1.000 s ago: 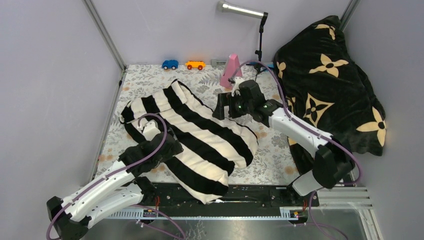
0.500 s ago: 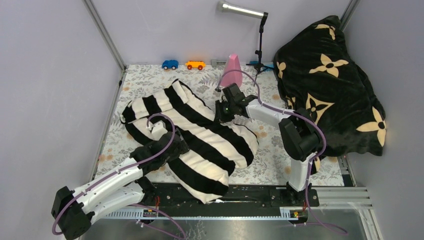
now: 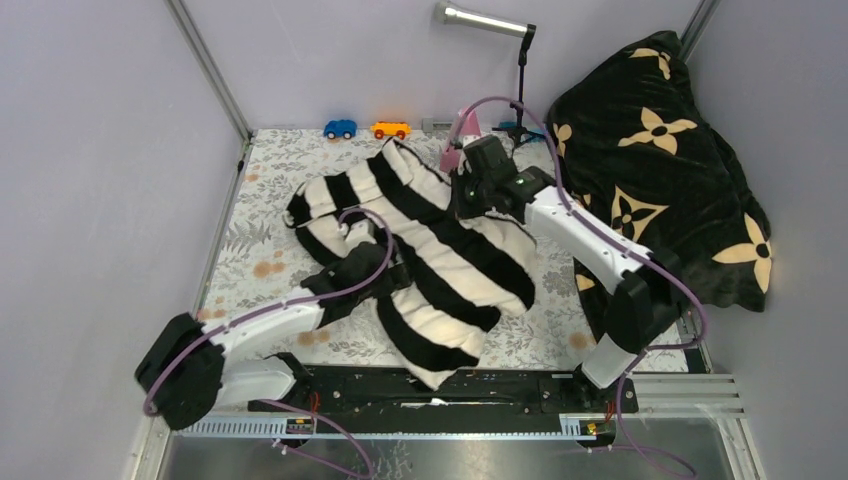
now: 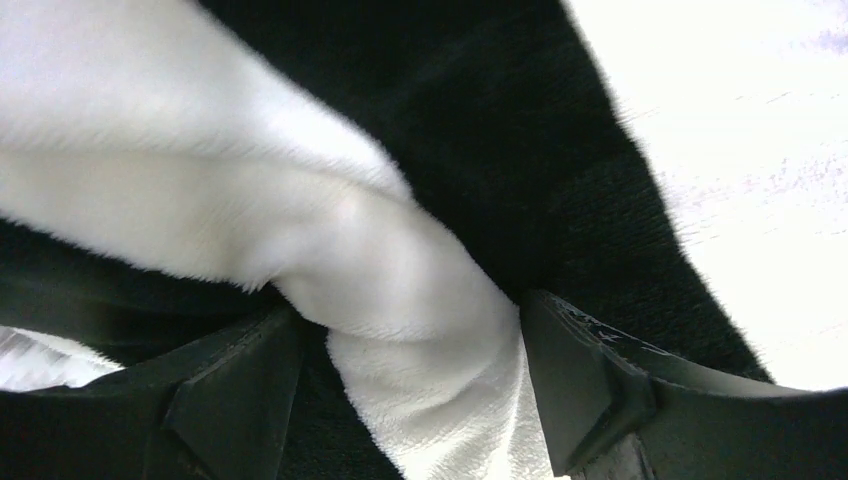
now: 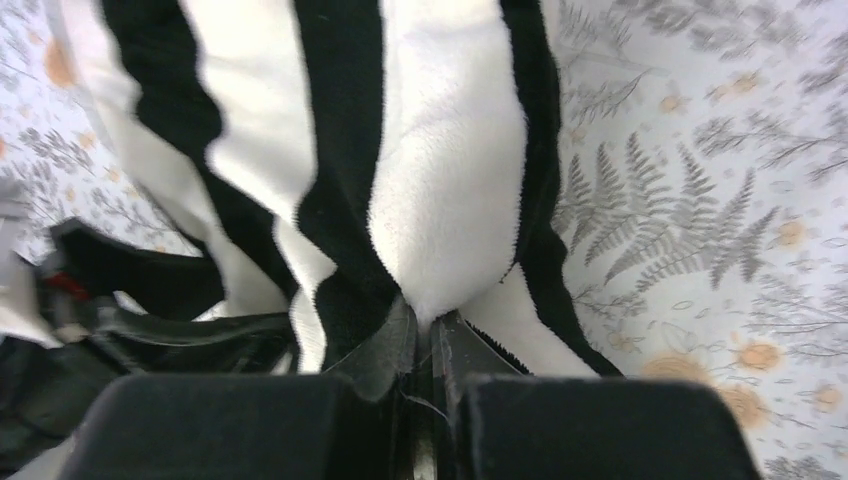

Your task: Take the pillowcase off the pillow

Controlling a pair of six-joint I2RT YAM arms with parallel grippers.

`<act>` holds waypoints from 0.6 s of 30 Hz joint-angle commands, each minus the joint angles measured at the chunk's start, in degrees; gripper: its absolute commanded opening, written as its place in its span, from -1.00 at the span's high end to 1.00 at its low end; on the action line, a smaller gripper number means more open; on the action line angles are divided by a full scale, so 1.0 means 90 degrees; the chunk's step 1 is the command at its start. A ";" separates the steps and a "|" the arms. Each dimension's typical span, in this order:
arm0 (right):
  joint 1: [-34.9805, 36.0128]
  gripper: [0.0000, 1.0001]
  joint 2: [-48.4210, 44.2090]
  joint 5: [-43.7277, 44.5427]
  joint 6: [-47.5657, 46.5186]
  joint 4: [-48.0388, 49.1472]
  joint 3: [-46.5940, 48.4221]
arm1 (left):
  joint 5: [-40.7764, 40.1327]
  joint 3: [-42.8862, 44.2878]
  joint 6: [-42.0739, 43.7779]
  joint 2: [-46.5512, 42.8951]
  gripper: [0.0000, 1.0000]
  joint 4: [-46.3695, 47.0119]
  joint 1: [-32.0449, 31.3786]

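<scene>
Your pillowcase (image 3: 455, 262) lay bunched across the middle of the table (image 3: 262, 175). Your left gripper (image 4: 410, 390) was clamped on a thick fold of it, and your right gripper (image 5: 430, 330) pinched its far part, fingers pressed together.

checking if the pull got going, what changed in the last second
The pillowcase slid away from the arm bases and to the right. The right gripper came down, closed on its far edge and drew it toward the pink cone. The left gripper reached further in, a fold between its fingers. The black blanket and toy cars stayed put.
</scene>
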 commanded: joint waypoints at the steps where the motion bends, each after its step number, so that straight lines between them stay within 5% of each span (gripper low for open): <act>1: 0.0172 1.00 -0.0720 0.0323 -0.0189 -0.0482 0.1285 | 0.0942 0.1180 0.0737 0.0716 -0.56 0.1959 -0.0012; 6: 0.0637 0.97 -0.0394 0.0478 -0.0511 -0.1093 0.2256 | 0.0954 0.1840 0.1054 0.0853 -0.78 0.1879 0.0003; 10: 0.1156 0.90 0.0157 0.0601 -0.0570 -0.1286 0.2287 | -0.0331 0.2052 0.0591 0.0529 -0.88 -0.0300 0.0400; 18: 0.2339 0.80 0.0581 -0.0694 -0.0258 -0.0365 0.1161 | -0.0074 0.0347 0.0016 -0.2134 -0.90 -0.1810 0.2369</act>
